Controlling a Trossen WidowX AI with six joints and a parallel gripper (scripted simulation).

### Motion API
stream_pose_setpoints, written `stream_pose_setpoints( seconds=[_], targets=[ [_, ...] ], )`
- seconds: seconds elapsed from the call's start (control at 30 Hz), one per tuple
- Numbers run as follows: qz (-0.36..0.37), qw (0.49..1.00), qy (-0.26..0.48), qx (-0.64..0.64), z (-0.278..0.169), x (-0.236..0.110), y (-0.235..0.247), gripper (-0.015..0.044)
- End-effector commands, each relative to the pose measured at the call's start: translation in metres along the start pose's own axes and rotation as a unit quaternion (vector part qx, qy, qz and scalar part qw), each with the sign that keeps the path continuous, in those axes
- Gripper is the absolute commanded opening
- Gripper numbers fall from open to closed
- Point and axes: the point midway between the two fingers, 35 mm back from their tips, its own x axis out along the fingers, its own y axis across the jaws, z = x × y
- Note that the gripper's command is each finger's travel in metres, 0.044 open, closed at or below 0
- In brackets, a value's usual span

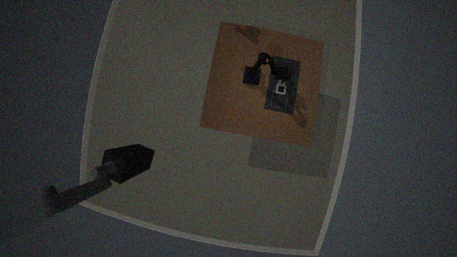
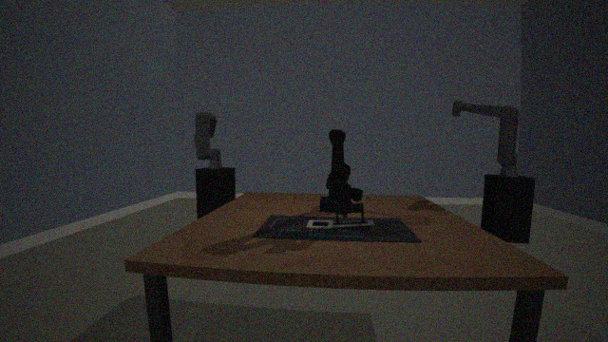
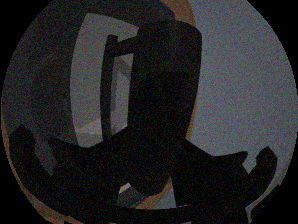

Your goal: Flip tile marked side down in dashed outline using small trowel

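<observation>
The scene is very dim. A dark mat [image 1: 282, 106] [image 2: 391, 233] lies on the wooden table [image 1: 232, 100] [image 2: 332, 266]. The tile [image 1: 280, 88] [image 2: 317, 223] shows as a white square outline lying flat on the mat. I cannot make out the dashed outline. My gripper [image 1: 283, 76] [image 2: 349, 215] is low over the mat, just beside the tile, and is shut on the small trowel [image 2: 355, 222] [image 3: 160, 90]. In the wrist view the trowel is a dark shape running up between the fingers. Its pale blade lies close to the mat next to the tile.
My arm's base [image 1: 251, 76] stands on the table behind the mat. Two other arms on black pedestals [image 2: 215, 190] [image 2: 507, 206] stand on the floor off the table's far corners. One of them also shows in the top view [image 1: 126, 160].
</observation>
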Motion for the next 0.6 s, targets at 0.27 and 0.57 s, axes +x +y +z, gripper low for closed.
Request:
stream_pose_setpoints(
  seconds=[0.27,0.57],
  targets=[
    [-0.004,0.998,0.041,-0.038,-0.001,-0.012,-0.016,0.0000],
    [-0.004,0.998,0.042,-0.039,-0.012,-0.027,-0.034,0.0000]
  ],
)
